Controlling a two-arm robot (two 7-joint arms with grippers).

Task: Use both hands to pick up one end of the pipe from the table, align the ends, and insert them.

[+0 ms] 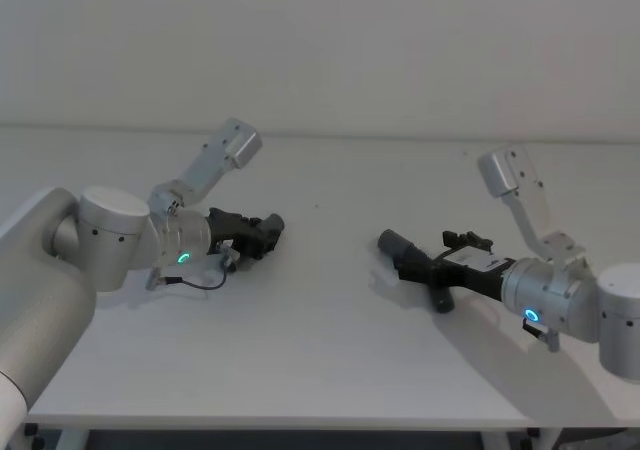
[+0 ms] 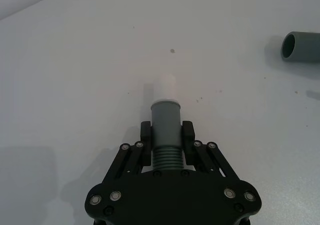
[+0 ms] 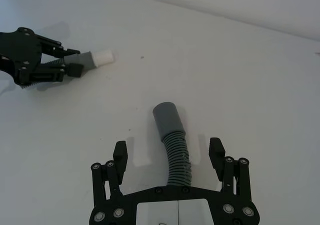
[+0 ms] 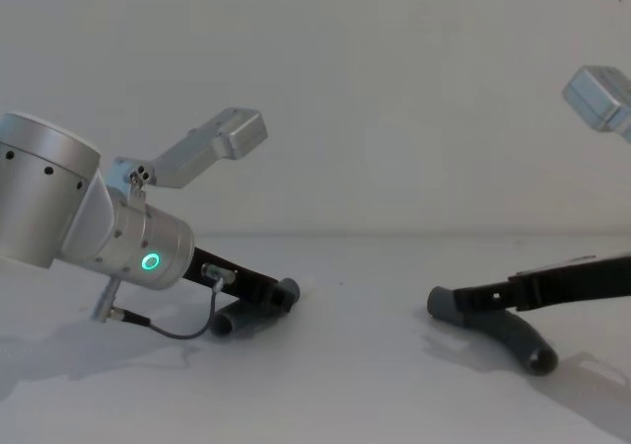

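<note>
The pipe is in two pieces on the white table (image 1: 320, 380). My left gripper (image 2: 166, 134) is shut on the short piece (image 2: 165, 116) just behind its whitish tip (image 2: 164, 87), low over the table's left side (image 1: 262, 232). The longer ribbed piece (image 3: 177, 152) lies on the right, its smooth grey collar (image 3: 167, 117) pointing toward the left arm. My right gripper (image 3: 168, 152) stands open astride the ribbed part, fingers (image 3: 216, 151) clear of it on both sides. In the head view this gripper (image 1: 425, 265) sits over the longer piece (image 1: 395, 244). A gap of bare table separates the two ends.
The table's back edge meets a white wall (image 1: 400, 50). A thin black cable (image 1: 200, 283) loops under the left wrist. The longer piece's far bent end (image 4: 530, 353) rests on the table near the front right.
</note>
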